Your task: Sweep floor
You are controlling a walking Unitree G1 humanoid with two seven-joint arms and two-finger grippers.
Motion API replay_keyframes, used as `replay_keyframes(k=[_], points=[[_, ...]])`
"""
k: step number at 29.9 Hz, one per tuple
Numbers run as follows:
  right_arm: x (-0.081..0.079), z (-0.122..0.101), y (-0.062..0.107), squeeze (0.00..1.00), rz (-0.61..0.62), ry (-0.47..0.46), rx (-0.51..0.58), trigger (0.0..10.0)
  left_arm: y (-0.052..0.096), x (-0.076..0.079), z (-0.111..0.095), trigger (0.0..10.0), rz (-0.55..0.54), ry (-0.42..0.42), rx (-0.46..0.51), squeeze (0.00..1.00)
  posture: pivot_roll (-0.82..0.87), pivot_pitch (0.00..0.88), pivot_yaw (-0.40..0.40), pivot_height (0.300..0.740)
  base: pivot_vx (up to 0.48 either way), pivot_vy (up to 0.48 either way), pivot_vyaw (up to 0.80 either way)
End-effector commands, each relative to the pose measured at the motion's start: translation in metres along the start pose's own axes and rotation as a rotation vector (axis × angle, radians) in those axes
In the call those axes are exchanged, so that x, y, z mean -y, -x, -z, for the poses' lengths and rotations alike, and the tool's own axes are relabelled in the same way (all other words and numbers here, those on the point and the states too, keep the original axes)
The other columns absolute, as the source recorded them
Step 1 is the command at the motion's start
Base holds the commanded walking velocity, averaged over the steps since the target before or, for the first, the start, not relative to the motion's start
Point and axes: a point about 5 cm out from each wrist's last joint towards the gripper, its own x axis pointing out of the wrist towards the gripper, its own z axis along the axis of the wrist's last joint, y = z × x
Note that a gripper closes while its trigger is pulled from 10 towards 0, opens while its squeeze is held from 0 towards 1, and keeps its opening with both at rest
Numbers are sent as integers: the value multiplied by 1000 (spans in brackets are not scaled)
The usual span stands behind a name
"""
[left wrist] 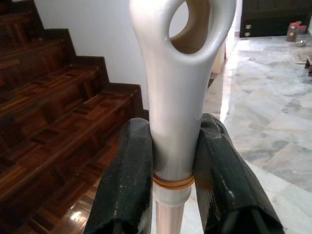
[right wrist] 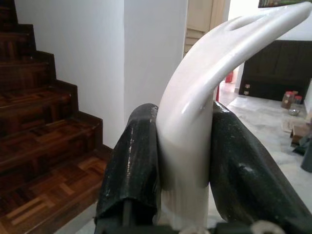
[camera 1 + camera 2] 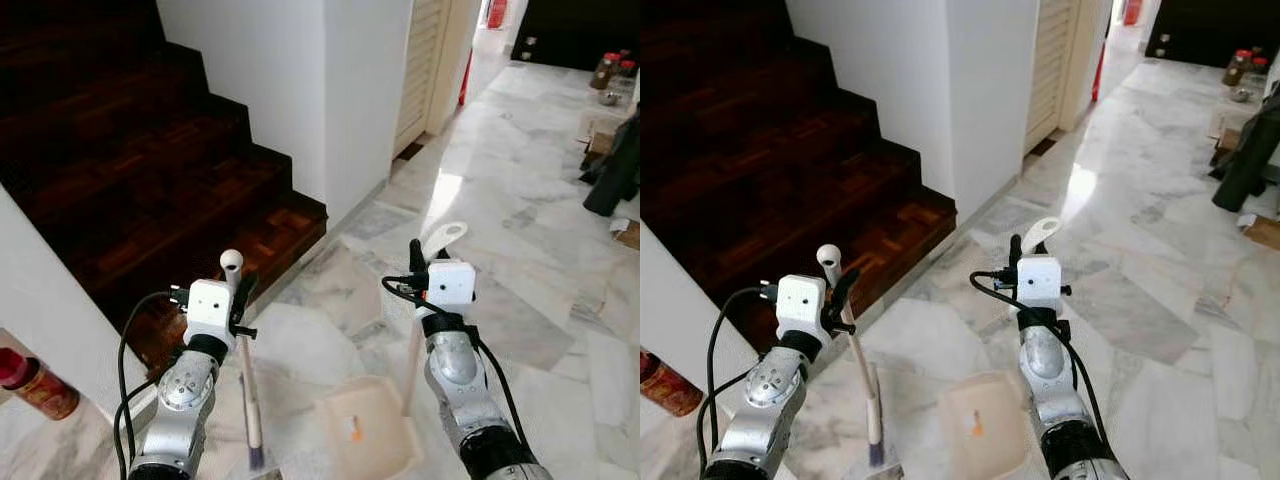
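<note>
- Gripping the broom [image 3: 247, 385] near its top, the left gripper [image 3: 240, 300] has both black rubbery fingers [image 1: 127, 180] pressed on the glossy white plastic grip, just above a thin orange ring where the grip meets a paler shaft.
- Broom top ends in a rounded loop w/ a hang hole [image 1: 187, 24]; slim shaft runs down and toward the robot to dark bristles low on the floor (bristle end just inside the bottom frame edge).
- Right gripper [image 3: 418, 262] is clamped round the dustpan handle [image 2: 195, 126], a smooth, curved white plastic strap w/ a slot at its tip; fingers [image 2: 131, 161] hug it on both sides.
- Dustpan [image 3: 365, 428] sits on the floor betw. the two arms: cream-coloured, squarish tray w/ raised walls and a small orange mark inside, its long pole rising to the right gripper.
- Floor [image 3: 520, 230]: polished grey-white marble tiles, veined, w/ glare patches.
- Ahead-left: dark parquet-faced wooden stairs [image 3: 150, 170], glossy, beside a plain white wall [image 3: 290, 90].
- Red cylinder w/ a bright red top [image 3: 30, 382] lies at far left; jars and dark fabric lie far off at right.
</note>
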Motion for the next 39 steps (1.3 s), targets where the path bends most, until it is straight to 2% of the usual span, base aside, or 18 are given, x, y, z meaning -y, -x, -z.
replay_keyframes(k=[1, 18, 24, 29, 34, 39], points=[[-2, -7, -4, 0, 4, -14, 33, 10000, -3, -1, -9, 10000, 0, -3, 49, 0, 83, 0, 40, 740, 0, 0, 0], [-1, -5, -4, 0, 10, -22, 13, 10000, -3, 1, -8, 10000, 18, 20, 41, 0, 85, 0, 35, 740, 0, 0, 0], [-2, -4, -5, 0, 9, -24, 10, 10000, -3, 2, -8, 10000, 19, 22, 39, 0, 88, 0, 35, 740, 0, 0, -733], [-3, -5, -5, 0, 6, -21, 18, 10000, -3, 1, -8, 10000, 21, 25, 38, 0, 88, 0, 36, 740, 0, 0, 0], [-4, -4, -4, 0, 7, -27, 5, 10000, -3, 1, -8, 10000, 24, 31, 34, 0, 89, 0, 37, 740, 0, 387, 0], [-4, -4, -5, 0, 3, -29, 9, 10000, -3, 2, -9, 10000, 28, 32, 37, 0, 89, 0, 37, 740, 0, 480, -663]])
